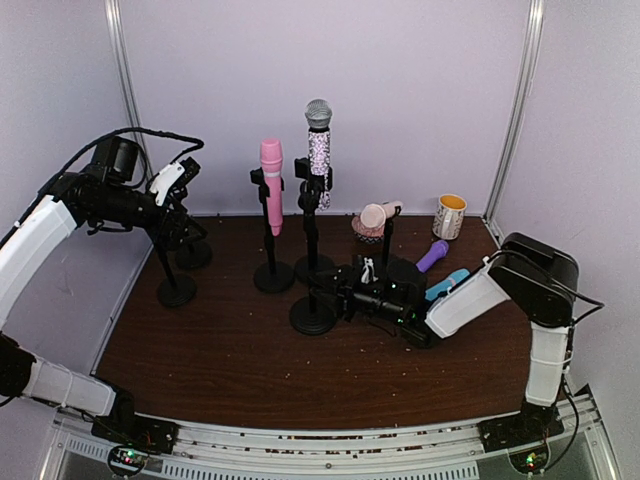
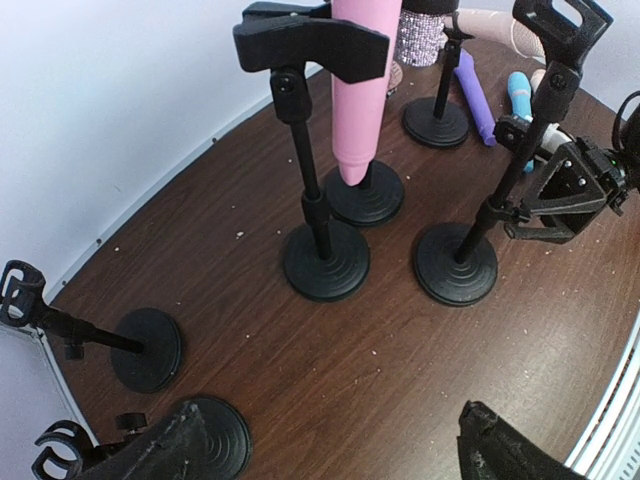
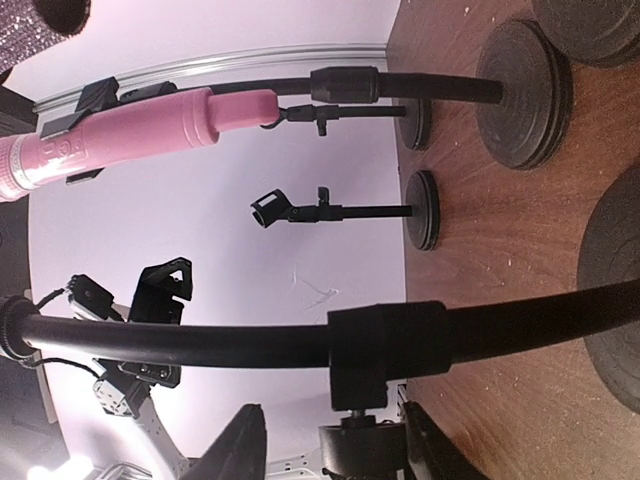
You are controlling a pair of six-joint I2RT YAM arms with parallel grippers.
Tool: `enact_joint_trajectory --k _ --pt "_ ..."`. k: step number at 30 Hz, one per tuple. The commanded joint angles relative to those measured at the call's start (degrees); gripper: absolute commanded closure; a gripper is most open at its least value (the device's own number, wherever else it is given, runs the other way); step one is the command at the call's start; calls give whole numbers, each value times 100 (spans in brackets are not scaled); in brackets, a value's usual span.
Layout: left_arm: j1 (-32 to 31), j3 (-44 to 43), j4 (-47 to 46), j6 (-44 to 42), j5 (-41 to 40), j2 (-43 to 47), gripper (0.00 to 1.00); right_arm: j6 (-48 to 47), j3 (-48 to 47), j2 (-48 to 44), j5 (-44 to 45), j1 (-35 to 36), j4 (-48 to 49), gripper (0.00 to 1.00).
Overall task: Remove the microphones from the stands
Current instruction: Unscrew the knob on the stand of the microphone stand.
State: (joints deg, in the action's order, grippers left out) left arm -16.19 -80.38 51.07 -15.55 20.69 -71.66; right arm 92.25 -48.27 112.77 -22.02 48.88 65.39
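Note:
A pink microphone (image 1: 271,185) stands upright in the clip of a black stand (image 1: 273,277). Beside it a patterned microphone with a silver head (image 1: 318,145) sits in a second stand. My right gripper (image 1: 338,295) reaches in low from the right to the pole of the front stand (image 1: 312,315), whose clip looks empty (image 2: 558,22). In the right wrist view that pole (image 3: 200,345) crosses just in front of my right gripper (image 3: 330,440), whose jaws are open with the pole's clamp knob (image 3: 362,452) between them. My left gripper (image 2: 340,450) hangs open, holding nothing, at the far left (image 1: 178,200).
Two empty stands (image 1: 177,290) sit under the left arm. A beige microphone (image 1: 378,213), a purple one (image 1: 432,255) and a blue one (image 1: 447,283) are at the back right, near a short stand (image 1: 388,255), a mug (image 1: 450,215) and a pink cup (image 1: 367,232). Walls close in the table.

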Motion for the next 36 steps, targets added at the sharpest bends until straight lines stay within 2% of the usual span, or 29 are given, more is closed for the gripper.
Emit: enact_joint_trajectory --k 1,11,19,23,31,36 --pt "-11 -6 -106 -71 14 116 11 83 -17 74 71 -145 184 59" --pt "-14 6 -104 -71 22 151 11 -56 -115 39 141 -186 -91 78" --pt "-10 -3 -106 -57 66 143 11 -389 -47 -145 315 -147 -520 98" --pt "-12 5 -106 -71 76 135 11 -872 41 -429 577 -88 -1178 100" --pt "-16 -13 -106 -64 115 91 11 -2581 -287 -1012 1857 314 -3571 100" --pt "-11 2 -106 -66 102 91 11 -3355 -589 -1058 2576 603 -4328 100"
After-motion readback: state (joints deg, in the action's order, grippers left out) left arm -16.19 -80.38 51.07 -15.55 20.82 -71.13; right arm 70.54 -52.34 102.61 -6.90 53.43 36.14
